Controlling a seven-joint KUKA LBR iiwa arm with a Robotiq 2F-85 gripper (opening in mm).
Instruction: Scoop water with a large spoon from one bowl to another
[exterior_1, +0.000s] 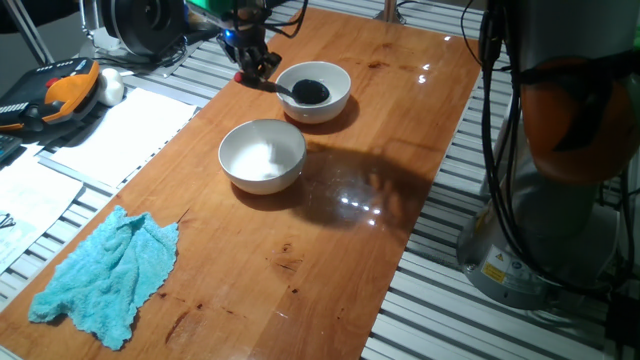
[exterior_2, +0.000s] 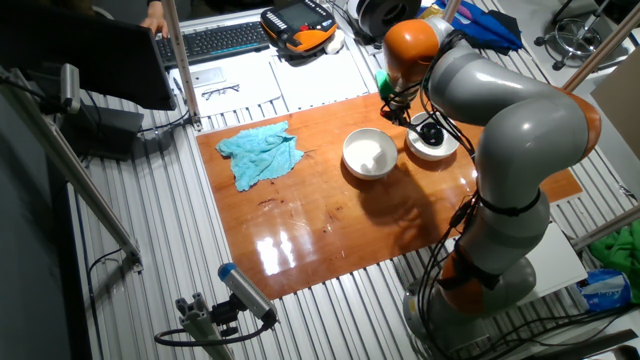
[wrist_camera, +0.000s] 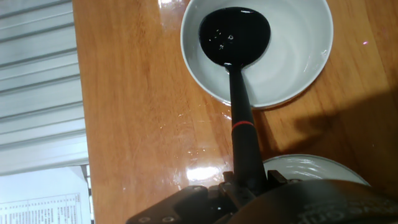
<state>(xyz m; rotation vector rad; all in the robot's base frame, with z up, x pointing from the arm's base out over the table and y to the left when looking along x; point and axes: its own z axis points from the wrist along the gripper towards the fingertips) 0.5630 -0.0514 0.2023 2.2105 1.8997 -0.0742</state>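
**Ladle head down in the far bowl, handle in my pincer**

Wooden surface (exterior_1: 330, 240) gleams under the lights, with a crumpled turquoise cloth (exterior_1: 105, 275) lying at about 8 o'clock in one fixed view. Two round white bowls sit close together: the far bowl (exterior_1: 335, 98) at 12 o'clock and the near bowl (exterior_1: 262, 155) just toward 7 o'clock of it.

My pincer (wrist_camera: 249, 186) is clamped on the red-ended handle of the large spoon (wrist_camera: 235, 31), a black ladle with a deep round head. In the hand view its long axis runs straight from the pincer at 6 o'clock up to the head at 12 o'clock, and the head rests inside the far bowl. Glints on the head suggest the water (wrist_camera: 224, 38) is in it, though I cannot tell how much.

I judge I am holding still, about to let go of the ladle. The near bowl's rim shows at 5 o'clock in the hand view, but the next step is opening my pincer and leaving the ladle in the far bowl.
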